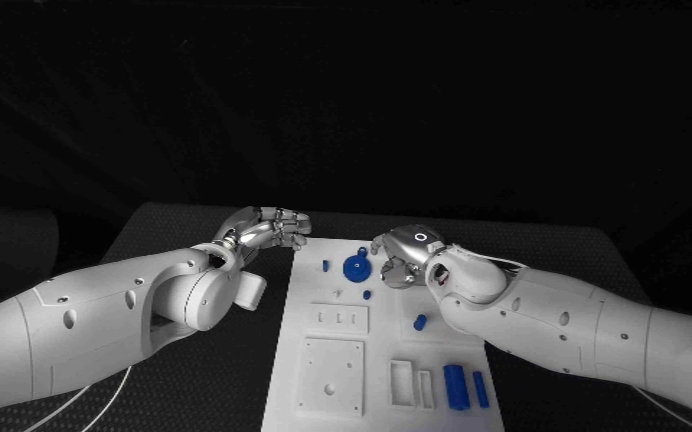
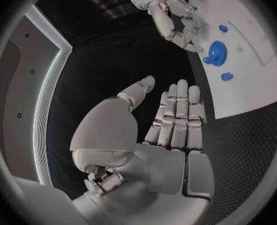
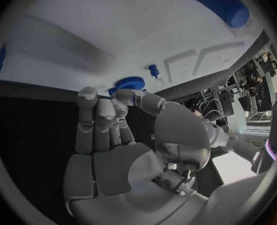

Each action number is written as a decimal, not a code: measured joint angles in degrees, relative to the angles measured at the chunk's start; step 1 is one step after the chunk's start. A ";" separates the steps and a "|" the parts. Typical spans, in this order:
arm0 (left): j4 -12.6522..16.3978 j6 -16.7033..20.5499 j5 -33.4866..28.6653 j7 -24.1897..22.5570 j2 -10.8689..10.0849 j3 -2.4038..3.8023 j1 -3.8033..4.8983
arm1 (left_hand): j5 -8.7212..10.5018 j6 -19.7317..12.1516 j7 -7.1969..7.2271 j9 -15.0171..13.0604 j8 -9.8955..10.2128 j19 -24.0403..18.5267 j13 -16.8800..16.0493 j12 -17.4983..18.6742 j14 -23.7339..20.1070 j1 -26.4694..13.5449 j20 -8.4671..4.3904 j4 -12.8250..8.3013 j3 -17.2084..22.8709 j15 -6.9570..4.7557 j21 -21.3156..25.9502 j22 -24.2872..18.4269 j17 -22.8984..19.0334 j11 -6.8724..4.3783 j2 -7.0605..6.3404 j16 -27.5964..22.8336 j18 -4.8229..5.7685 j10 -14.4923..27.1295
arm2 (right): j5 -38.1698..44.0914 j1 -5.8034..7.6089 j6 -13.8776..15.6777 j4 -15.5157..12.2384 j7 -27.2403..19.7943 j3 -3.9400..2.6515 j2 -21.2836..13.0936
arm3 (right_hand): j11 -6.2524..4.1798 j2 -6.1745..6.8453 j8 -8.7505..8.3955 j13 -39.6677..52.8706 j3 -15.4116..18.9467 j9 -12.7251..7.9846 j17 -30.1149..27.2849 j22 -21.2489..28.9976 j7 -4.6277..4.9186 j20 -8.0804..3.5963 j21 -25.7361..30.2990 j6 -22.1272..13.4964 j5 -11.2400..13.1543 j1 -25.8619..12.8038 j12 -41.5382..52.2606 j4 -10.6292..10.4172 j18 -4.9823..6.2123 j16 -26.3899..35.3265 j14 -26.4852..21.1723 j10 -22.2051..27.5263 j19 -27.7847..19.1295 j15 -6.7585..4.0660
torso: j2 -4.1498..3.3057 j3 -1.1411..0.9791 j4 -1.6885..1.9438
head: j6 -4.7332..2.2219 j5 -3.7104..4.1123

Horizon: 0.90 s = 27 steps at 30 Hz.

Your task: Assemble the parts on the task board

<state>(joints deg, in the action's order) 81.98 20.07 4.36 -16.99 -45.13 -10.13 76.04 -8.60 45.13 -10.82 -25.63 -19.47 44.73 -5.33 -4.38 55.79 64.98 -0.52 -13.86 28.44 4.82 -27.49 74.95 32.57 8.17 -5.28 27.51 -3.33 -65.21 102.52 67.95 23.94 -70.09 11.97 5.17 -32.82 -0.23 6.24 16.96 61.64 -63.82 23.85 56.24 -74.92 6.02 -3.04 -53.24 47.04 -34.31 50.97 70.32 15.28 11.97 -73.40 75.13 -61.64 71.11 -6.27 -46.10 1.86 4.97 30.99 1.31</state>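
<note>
Left hand (image 1: 274,229) empty with fingers apart, right hand (image 1: 408,252) curled near one blue gear (image 1: 358,270), task board (image 1: 325,297)

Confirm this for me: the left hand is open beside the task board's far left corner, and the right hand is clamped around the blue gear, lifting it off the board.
Not quite. The left hand is open beside the task board, as you say, but the right hand holds nothing. The left wrist view shows the blue gear lying flat on the board, with the right hand's fingertips just beside it.
</note>
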 measured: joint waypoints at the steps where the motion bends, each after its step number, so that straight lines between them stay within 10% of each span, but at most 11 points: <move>1: -0.04 0.01 0.00 0.00 -0.06 0.00 0.00 | 0.00 0.00 0.00 0.00 0.00 0.00 0.00 0.00 0.00 0.00 0.00 0.00 0.00 0.00 0.00 0.00 0.04 0.00 0.00 0.00 0.00 0.00 | -0.67 0.17 1.11 -0.31 -0.43 -0.39 -0.83 | 0.00 0.66 0.00 -0.07 -0.05 0.04 0.01 0.00 0.00 -0.25 0.00 0.00 1.23 0.43 -0.01 -0.16 0.00 0.19 0.00 0.00 0.25 0.00 | 0.01 0.00 0.00 | -0.05 0.01; 6: -0.32 0.02 0.00 -0.06 -0.17 0.00 0.03 | 0.00 0.00 0.00 0.00 0.00 0.00 0.00 0.00 0.00 0.00 0.00 0.00 0.00 0.00 0.00 -0.01 0.04 0.00 0.00 0.00 0.00 0.00 | -5.48 0.57 4.97 -1.98 -3.60 -2.79 -4.33 | 0.22 4.31 0.06 -0.19 6.08 0.35 0.13 0.00 0.34 -0.87 0.00 -0.34 15.15 3.64 -0.05 -2.03 -0.02 0.35 0.06 -0.26 1.07 -0.05 | 0.04 -0.04 -0.13 | -0.35 0.07; 9: -0.64 0.02 0.00 -0.07 -0.18 0.00 0.04 | 0.00 0.00 0.00 -0.05 0.00 0.00 0.00 0.00 0.00 0.00 0.00 -0.13 0.13 0.00 0.00 -0.01 0.04 0.00 0.00 0.00 0.00 0.00 | -9.56 0.95 5.76 -3.45 -6.18 -3.60 -6.98 | 0.36 6.10 0.50 -0.19 10.44 0.62 0.28 0.00 0.57 -0.96 0.00 -0.10 19.12 4.67 -0.05 -2.70 -0.02 0.46 0.43 -0.50 1.18 0.22 | 0.08 -0.14 -0.26 | -0.51 0.06; 27: -2.72 -0.11 0.00 -0.50 0.94 -0.01 -0.09 | 0.00 0.00 0.00 -0.32 0.00 0.01 -0.30 -0.27 0.20 0.00 0.01 -0.13 0.13 0.21 -0.10 -0.02 0.34 -0.39 0.00 -0.20 0.24 -1.25 | -28.66 0.92 -0.20 5.83 -19.81 -4.25 -12.41 | 2.28 7.34 1.17 0.05 28.41 0.91 0.91 0.01 1.28 -0.33 0.29 -0.40 23.04 6.66 -0.08 -0.65 -0.58 0.96 -0.33 1.26 -0.96 2.00 | 0.88 -1.58 -2.47 | -1.01 0.42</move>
<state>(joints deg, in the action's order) 79.26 19.96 4.36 -17.49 -44.19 -10.14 75.94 -8.60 45.13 -10.82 -25.96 -19.47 44.74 -5.64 -4.66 55.99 64.98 -0.51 -13.99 28.57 5.02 -27.59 74.92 32.91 7.78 -5.28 27.31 -3.09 -66.46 73.86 68.86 23.74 -64.25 -7.84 0.92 -45.23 2.04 13.58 18.13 61.69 -35.40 24.76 57.15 -74.92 7.30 -3.37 -52.95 46.64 -11.28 57.63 70.25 14.64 11.40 -72.44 74.81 -60.38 70.14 -4.27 -45.21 0.28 2.50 29.98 1.74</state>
